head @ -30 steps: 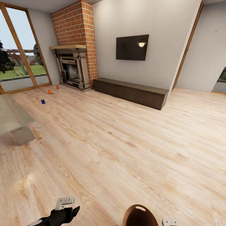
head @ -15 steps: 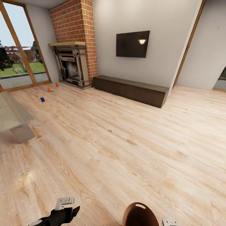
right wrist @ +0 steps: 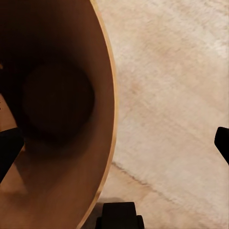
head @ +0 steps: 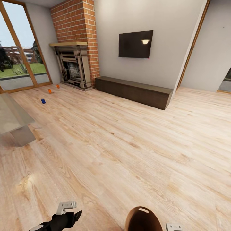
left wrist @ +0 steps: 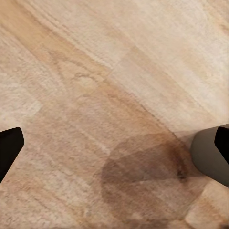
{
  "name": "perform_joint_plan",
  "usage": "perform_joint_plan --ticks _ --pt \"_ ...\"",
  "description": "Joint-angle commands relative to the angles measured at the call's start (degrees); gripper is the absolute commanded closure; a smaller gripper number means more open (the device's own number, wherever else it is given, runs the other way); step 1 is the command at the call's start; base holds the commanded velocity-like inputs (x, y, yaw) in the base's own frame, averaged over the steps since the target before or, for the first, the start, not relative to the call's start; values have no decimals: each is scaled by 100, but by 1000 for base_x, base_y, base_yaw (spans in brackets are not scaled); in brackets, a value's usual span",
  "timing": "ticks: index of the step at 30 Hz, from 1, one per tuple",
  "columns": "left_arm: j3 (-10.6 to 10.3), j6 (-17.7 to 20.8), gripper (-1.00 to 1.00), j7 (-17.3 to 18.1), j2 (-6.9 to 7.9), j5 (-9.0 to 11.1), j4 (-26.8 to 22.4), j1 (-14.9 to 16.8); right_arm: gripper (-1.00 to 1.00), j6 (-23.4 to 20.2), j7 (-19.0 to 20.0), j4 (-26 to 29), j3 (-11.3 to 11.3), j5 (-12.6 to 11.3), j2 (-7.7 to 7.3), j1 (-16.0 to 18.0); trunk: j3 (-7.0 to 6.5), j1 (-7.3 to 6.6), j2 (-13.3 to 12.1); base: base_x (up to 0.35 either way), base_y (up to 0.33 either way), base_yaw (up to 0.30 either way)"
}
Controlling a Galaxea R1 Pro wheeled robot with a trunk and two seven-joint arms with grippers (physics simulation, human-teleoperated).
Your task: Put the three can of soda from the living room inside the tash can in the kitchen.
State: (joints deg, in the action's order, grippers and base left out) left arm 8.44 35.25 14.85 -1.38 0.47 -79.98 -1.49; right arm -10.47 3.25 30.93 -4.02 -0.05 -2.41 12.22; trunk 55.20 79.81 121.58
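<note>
The three soda cans, blue (head: 43,101) and two orange (head: 49,91) (head: 58,86), stand on the floor just off the fireplace (head: 73,69), far from the left tool (head: 65,207), spread wide and empty, while the trash can (head: 142,220) rides near the right tool (head: 173,227), whose grip I can't tell, so it could honestly slip or clip those tiny cans on approach.

Glossy wood plank floor (head: 128,141)

Cans (head: 43,101) far left, before fireplace (head: 73,70).
</note>
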Motion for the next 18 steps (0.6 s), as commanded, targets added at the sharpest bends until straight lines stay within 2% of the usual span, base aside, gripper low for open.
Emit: perform_joint_plan --ticks 1,18 --pt "0 0 -100 0 -1 -1 0 0 -100 1 0 0 -2 -1 5 0 0 0 0 0 0 0" --pt "0 -1 -100 0 -3 -3 0 2 -100 1 1 1 -3 -4 -4 0 65 0 0 0 0 0"
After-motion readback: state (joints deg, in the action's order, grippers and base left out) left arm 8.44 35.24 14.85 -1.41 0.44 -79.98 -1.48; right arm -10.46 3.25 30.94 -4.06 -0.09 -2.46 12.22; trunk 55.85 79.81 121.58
